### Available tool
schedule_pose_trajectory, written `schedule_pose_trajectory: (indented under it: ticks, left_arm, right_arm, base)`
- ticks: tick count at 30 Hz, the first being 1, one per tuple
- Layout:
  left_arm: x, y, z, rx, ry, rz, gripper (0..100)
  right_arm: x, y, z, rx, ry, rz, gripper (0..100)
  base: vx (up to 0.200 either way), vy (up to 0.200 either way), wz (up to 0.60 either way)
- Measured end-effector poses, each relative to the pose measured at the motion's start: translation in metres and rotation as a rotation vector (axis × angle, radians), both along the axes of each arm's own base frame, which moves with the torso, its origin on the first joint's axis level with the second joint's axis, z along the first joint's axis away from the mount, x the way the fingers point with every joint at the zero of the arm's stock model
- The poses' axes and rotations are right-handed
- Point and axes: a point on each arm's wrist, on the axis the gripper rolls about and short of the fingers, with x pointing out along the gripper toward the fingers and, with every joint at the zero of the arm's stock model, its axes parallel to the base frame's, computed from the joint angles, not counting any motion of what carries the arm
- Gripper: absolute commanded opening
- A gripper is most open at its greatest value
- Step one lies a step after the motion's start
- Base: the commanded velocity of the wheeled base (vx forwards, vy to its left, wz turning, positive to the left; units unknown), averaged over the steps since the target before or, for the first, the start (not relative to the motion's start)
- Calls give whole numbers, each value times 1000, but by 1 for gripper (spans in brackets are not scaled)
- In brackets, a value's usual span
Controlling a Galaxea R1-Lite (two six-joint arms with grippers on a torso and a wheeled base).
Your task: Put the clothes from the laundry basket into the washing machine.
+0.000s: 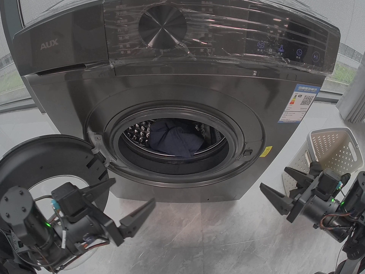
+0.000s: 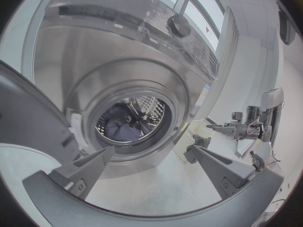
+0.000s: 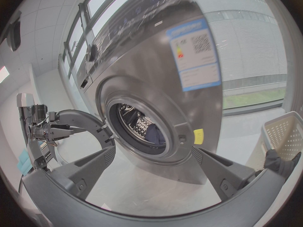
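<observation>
The grey washing machine (image 1: 182, 77) stands in front of me, its round door (image 1: 45, 160) swung open to the left. A dark navy garment (image 1: 175, 137) lies inside the drum, and the same navy garment (image 2: 121, 131) (image 3: 154, 134) appears in both wrist views. The white laundry basket (image 1: 334, 149) sits on the floor to the machine's right, with a dark cloth (image 1: 315, 169) (image 3: 277, 163) draped over its near rim. My left gripper (image 1: 134, 190) (image 2: 152, 147) hangs open and empty by the door. Just in front of the basket, my right gripper (image 1: 273, 176) (image 3: 153, 147) is open and empty.
Pale tiled floor (image 1: 213, 233) stretches between the two arms and the machine's front. Windows run behind the machine, and a curtain (image 1: 353, 99) hangs at the far right. The open door takes up the space beside my left arm.
</observation>
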Motion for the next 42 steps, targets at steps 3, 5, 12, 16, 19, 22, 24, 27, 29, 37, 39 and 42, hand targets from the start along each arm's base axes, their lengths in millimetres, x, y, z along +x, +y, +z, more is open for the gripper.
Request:
schedule_pose_trajectory:
  ticks: [3,5,12,16,19,22,24,27,29,37,39,42]
  left_arm:
    - [-9,17,2,13,-34,34,100]
    - [-14,25,3,11,-49,45,100]
    - [-27,41,5,4,-83,63,100]
    - [-34,49,4,22,-90,70,100]
    - [-39,56,3,32,-96,81,100]
    - [-45,64,4,40,-101,99,100]
    - [-50,71,3,47,-99,113,100]
    - [-59,82,-1,70,-83,142,100]
    - [-66,91,-4,83,-72,163,100]
    - [-101,121,-20,84,-74,269,100]
    - [-110,126,-27,88,-69,294,100]
    - [-124,131,-40,99,-52,331,100]
  right_arm:
    - [-7,-12,5,5,-13,-38,100]
    - [-11,-19,6,-10,1,-57,100]
    - [-30,-39,-3,-108,128,-116,100]
    - [-44,-54,-6,-143,180,-182,100]
    - [-56,-65,-4,-141,181,-226,100]
    - [-70,-76,-5,-140,180,-264,100]
    - [-79,-82,-5,-138,166,-289,100]
    - [-92,-91,-4,-125,128,-327,100]
    - [-100,-96,-5,-117,102,-352,100]
    - [-129,-109,-9,-89,-9,-461,100]
    - [-134,-110,-11,-86,-23,-485,100]
    - [-144,-112,-17,-81,-44,-513,100]
  base:
    - [-67,0,0]
    - [-200,0,0]
    - [-200,0,0]
    - [-200,0,0]
    - [-200,0,0]
    - [-200,0,0]
    - [-100,0,0]
    - [0,0,0]
    - [0,0,0]
    - [0,0,0]
    - [0,0,0]
    - [0,0,0]
